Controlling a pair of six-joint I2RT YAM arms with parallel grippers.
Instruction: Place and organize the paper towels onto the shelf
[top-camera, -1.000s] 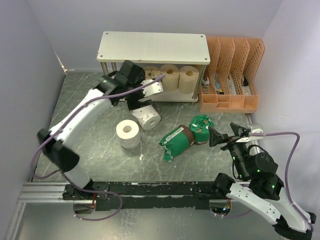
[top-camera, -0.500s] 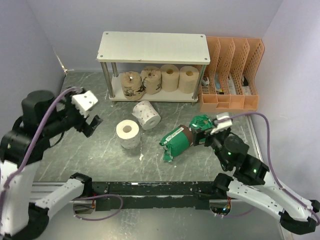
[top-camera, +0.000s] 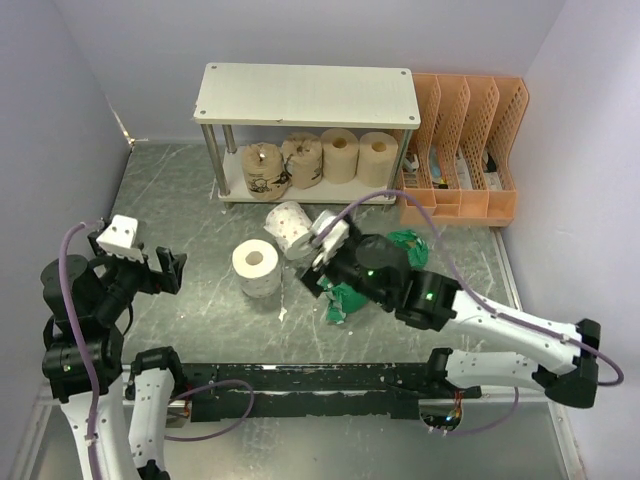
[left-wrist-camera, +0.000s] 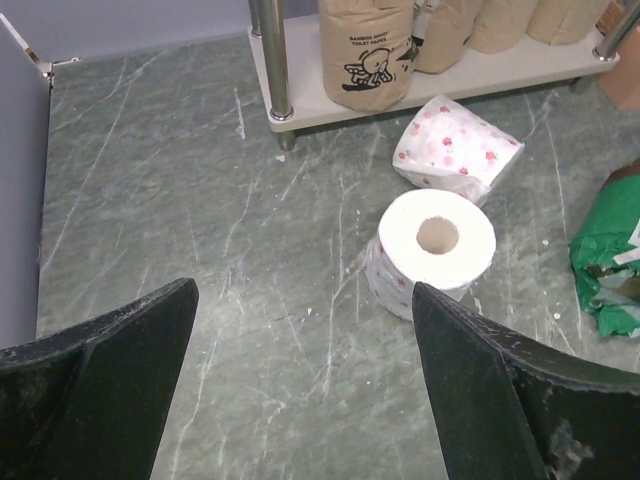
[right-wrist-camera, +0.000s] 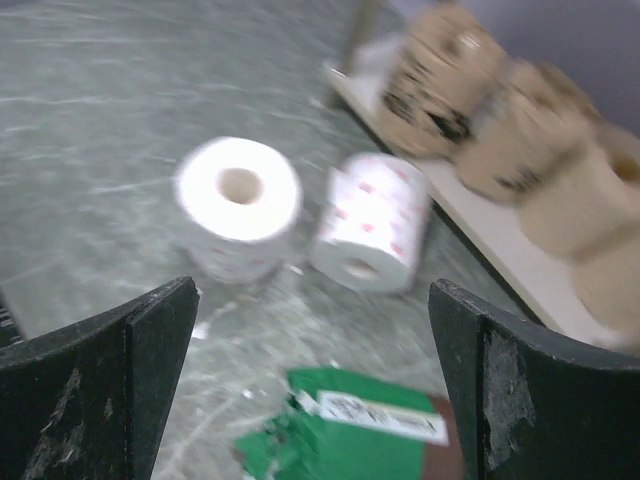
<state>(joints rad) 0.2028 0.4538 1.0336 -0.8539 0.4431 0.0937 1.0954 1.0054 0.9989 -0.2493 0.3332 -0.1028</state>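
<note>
Rolls of tan paper (top-camera: 340, 153), four of them, stood in a row on the lower board of the shelf (top-camera: 305, 95), the labelled one (left-wrist-camera: 365, 50) at the left end. Four other things sat on the desk (top-camera: 180, 200). An upright white roll (top-camera: 257, 266) had its hollow core facing the ceiling. A flowered white roll (top-camera: 291, 226) was tipped on its side just beside it, nearer the shelf. Two green packs (top-camera: 340, 297) were partly hidden under the right arm (top-camera: 480, 320). That arm lay extended across the middle of the desk. The right jaws hung wide open, holding nothing, on the side of the green packs toward the white rolls. In the blurred right wrist view both white rolls lay ahead of the right jaws, framed between the two fingers. The flowered roll had its long axis level and one open end turned toward them, while the upright roll offered its curved side. The left arm (top-camera: 90, 300) sat back by the left wall, well apart from everything. The left jaws were likewise spread wide and empty, with the upright roll ahead and to their right in the left wrist view. By my reading the right arm was much the nearer to either white roll. The flowered one looked the likelier pick, though gripping it across its sides would call for the jaws to turn square to that level axis.
</note>
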